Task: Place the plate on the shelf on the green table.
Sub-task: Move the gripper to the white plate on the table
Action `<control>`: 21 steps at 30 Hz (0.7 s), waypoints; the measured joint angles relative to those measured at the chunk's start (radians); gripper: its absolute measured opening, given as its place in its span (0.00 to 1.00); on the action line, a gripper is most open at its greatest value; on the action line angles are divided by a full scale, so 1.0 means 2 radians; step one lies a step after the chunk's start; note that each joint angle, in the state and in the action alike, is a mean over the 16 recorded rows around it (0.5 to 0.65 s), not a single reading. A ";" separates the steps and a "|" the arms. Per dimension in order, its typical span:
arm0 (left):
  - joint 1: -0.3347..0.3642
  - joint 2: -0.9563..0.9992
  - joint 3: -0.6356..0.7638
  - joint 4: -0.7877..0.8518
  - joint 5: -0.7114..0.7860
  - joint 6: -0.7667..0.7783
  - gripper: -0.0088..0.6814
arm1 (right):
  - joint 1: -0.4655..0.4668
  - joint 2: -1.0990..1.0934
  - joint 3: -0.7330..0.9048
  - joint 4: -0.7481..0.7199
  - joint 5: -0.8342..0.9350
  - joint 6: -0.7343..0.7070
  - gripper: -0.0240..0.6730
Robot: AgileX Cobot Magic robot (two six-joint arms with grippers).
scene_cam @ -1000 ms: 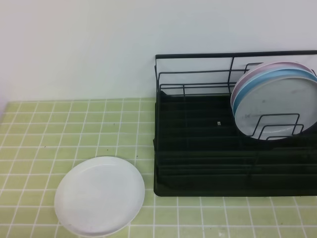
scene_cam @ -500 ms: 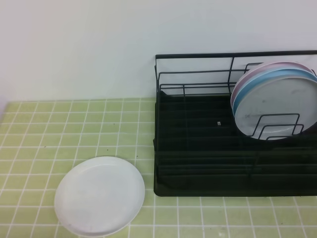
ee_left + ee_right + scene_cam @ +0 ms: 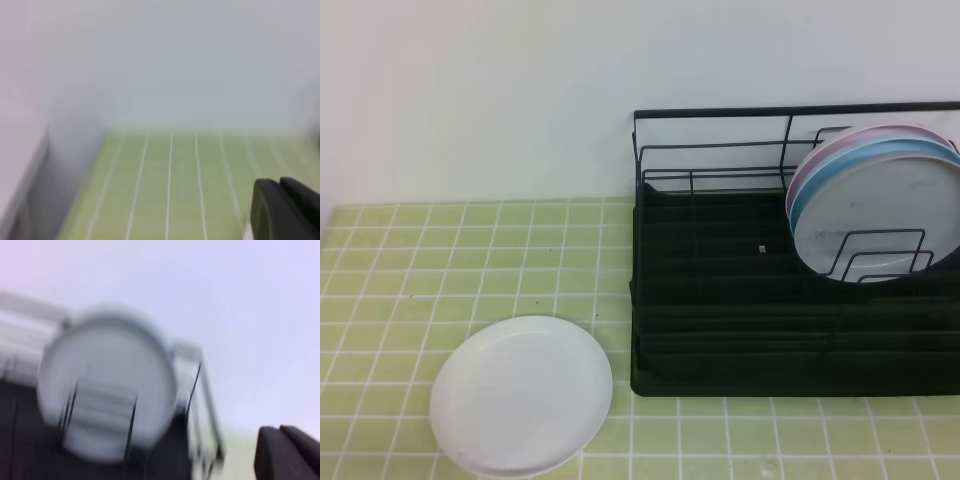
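Note:
The plain white plate lies flat on the green table at the front left, just left of the shelf. The shelf is a black wire rack with a ribbed tray, standing at the right against the wall. No arm shows in the exterior high view. In the left wrist view my left gripper appears as dark shut fingers at the lower right, over bare tiles. In the blurred right wrist view my right gripper is shut at the lower right, beside the shelf's right end.
Three plates stand upright in the shelf's right end: a marbled white one in front, a light blue one and a pink one behind. A white wall backs the table.

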State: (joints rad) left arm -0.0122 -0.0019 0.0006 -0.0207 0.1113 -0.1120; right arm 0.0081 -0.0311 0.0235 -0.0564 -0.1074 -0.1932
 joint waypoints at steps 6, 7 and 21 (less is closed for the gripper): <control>0.000 0.000 0.000 0.005 -0.112 0.000 0.01 | 0.000 0.000 0.000 0.000 -0.105 0.000 0.03; 0.000 0.000 0.000 0.005 -0.130 0.000 0.01 | 0.000 0.000 0.000 0.000 -0.118 0.000 0.03; 0.000 0.000 -0.004 -0.008 -0.281 -0.002 0.01 | 0.000 0.000 -0.016 0.034 -0.152 -0.007 0.03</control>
State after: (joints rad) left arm -0.0122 -0.0016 -0.0080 -0.0367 -0.4503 -0.1166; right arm 0.0081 -0.0301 -0.0093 0.0114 -0.4112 -0.2062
